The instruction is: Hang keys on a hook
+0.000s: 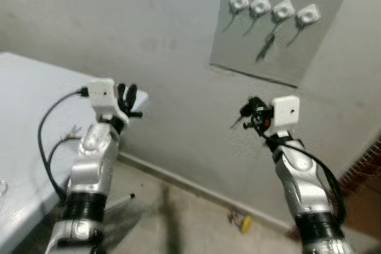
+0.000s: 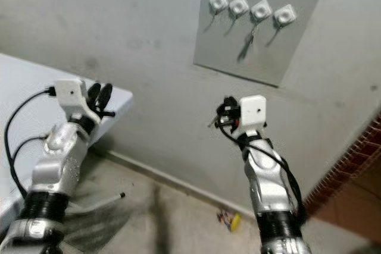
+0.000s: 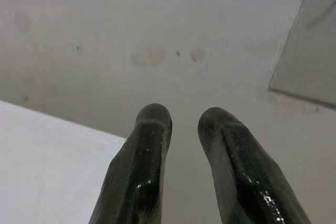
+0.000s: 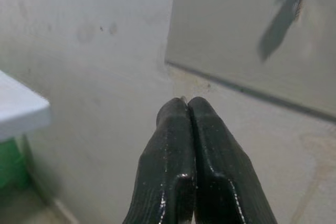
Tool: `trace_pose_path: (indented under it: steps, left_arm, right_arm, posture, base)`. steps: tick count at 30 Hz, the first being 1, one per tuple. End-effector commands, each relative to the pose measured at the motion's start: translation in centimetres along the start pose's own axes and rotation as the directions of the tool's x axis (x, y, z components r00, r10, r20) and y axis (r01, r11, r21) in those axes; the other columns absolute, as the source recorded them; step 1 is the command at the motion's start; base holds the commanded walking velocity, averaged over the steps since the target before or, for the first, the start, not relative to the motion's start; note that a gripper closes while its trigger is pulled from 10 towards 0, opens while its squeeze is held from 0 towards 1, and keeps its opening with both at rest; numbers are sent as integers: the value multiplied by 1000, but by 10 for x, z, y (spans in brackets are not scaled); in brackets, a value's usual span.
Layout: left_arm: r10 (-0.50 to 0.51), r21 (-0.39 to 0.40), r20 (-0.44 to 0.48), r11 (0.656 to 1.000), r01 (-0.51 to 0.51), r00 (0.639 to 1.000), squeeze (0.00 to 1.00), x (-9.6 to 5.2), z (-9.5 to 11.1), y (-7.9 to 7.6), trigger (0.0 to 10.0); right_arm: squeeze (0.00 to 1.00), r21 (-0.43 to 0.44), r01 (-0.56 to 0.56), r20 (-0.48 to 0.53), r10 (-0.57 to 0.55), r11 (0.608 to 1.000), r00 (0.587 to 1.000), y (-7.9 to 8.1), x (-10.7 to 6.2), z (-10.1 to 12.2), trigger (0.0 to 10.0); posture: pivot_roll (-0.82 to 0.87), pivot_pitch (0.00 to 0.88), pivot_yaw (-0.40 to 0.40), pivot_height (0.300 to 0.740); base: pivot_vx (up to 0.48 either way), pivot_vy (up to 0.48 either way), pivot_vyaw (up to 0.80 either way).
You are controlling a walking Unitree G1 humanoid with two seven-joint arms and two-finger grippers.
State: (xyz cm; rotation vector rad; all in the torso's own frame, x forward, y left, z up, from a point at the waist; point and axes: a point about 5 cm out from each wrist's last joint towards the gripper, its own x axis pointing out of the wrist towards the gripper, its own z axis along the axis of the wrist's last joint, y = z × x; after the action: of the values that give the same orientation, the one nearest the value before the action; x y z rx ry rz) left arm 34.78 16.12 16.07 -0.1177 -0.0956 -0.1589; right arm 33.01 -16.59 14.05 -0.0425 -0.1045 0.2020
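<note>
a grey board [image 1: 286,34] is fixed to the pale wall [image 1: 149,22], and four white hooks [image 1: 274,7] sit in a row along its top; a dark key [image 1: 266,44] already hangs from the third hook from the left [image 1: 283,10], dangling down the board's face; the other three hooks carry nothing that can be made out; the right hand [image 1: 249,111] is raised in front of the wall, below the board and a little to its left, well apart from the hooks; in the right wrist view its two black fingers [image 4: 173,150] are pressed together along their whole length, tips touching; in the head views a small dark object [image 1: 238,122] sticks out by the fingertips, too blurred to say whether it is a key or whether it is pinched; the left hand [image 1: 127,96] is held up over the corner of the white counter [image 1: 36,93], away from the board, its fingers [image 3: 147,150] spread with a clear gap between them and nothing in it; on the floor [image 1: 178,218] by the base of the wall lies a small yellow object [image 1: 244,223]
</note>
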Motion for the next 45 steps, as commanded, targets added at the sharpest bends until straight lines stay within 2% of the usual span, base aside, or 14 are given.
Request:
trace_pose_path:
  steps: [1,12,34,45]
  left_arm:
    - [6,9,-3,1000,-6,1000,0,0,3,4,10000]
    - [18,5,-8,1000,-18,1000,0,-1,2,5,10000]
    - [30,-16,-7,999,-30,1000,0,-2,5,8,10000]
    - [34,-19,-4,999,-34,999,0,-1,5,9,10000]
  right_arm:
    - [0,0,-3,24,3,1000,1000,2,3,7,10000]
    - [0,-2,-14,16,14,1000,1000,3,2,5,10000]
    - [0,-1,-29,14,29,1000,999,6,4,5,10000]
    - [0,-1,-35,13,35,999,999,7,4,5,10000]
  posture:
    - [-57,0,-66,740]
    - [-54,0,-68,740]
    - [-41,0,-72,740]
    - [-39,0,-74,740]
  base:
    - [247,0,0]
    - [242,0,0]
    - [0,0,0]
    - [281,133,0]
